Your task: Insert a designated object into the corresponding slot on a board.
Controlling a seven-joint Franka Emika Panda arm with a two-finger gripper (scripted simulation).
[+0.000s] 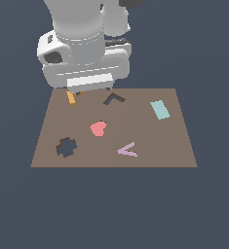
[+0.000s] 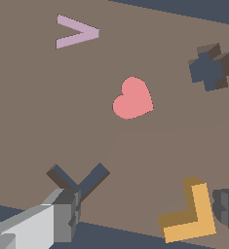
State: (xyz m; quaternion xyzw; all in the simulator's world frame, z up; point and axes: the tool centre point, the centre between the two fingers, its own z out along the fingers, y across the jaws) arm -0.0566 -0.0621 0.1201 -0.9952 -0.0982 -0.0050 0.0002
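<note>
**Centre on the L before we close**

Our gripper (image 2: 145,216) hangs spread, one finger (image 2: 43,226) over the slot (image 2: 78,177) and the other just beside the orange L (image 2: 191,214), which lies flat on the board (image 2: 47,107). We judge the L off-centre between the fingers. We should shift away from the slot, square up to one arm, descend, then pinch.

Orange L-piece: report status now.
Gripper open, astride the orange L-piece. Piece flat on board, not gripped. L-slot empty, nothing blocking.
</note>
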